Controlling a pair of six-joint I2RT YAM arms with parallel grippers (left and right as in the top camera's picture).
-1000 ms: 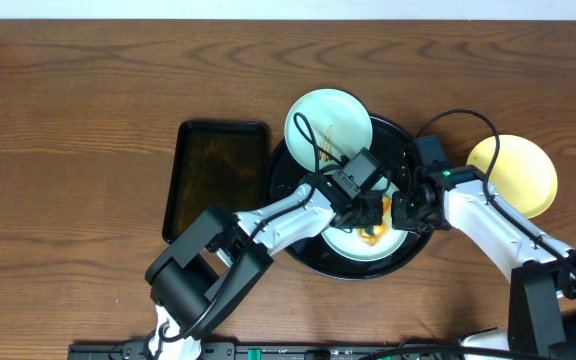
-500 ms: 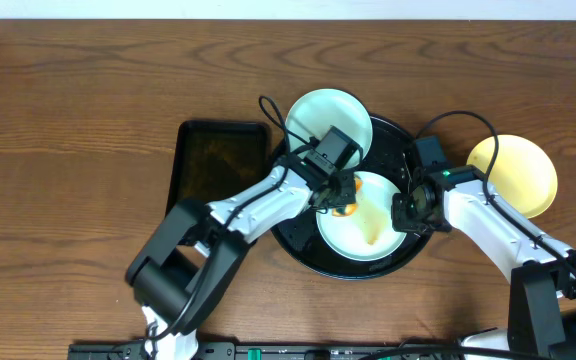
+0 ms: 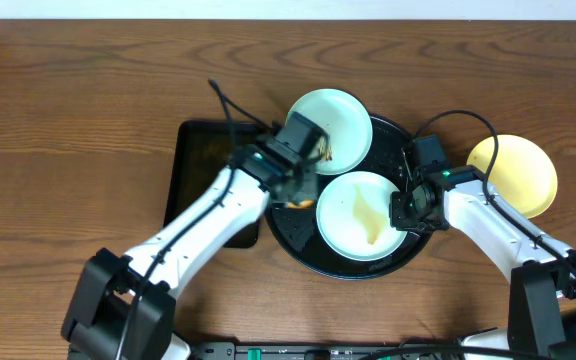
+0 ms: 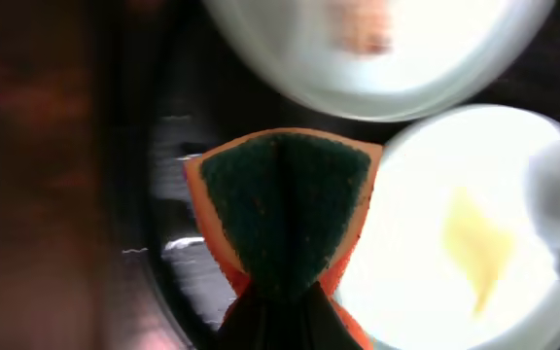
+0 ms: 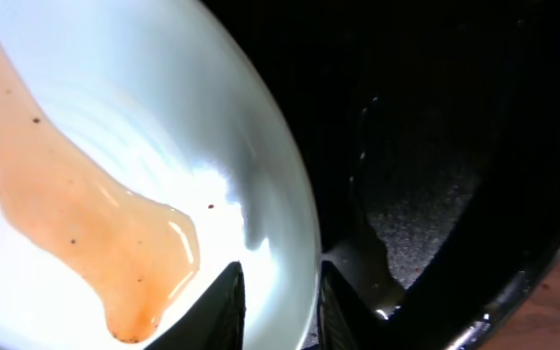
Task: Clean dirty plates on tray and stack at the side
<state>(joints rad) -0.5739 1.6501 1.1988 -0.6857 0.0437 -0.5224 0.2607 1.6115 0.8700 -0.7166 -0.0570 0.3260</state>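
The right claw is closing on the rim of the smeared plate, the left claw clenches the sponge; a weak pinch could tip sauce onto the tray.

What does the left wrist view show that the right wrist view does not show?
Only left wrist: the folded orange-and-green sponge pinched in the left claw, and a second plate above. Only right wrist: the right claw closing on the smeared plate at its rim, dark specks in the smear. Both: that plate, its yellowish smear, the black tray.
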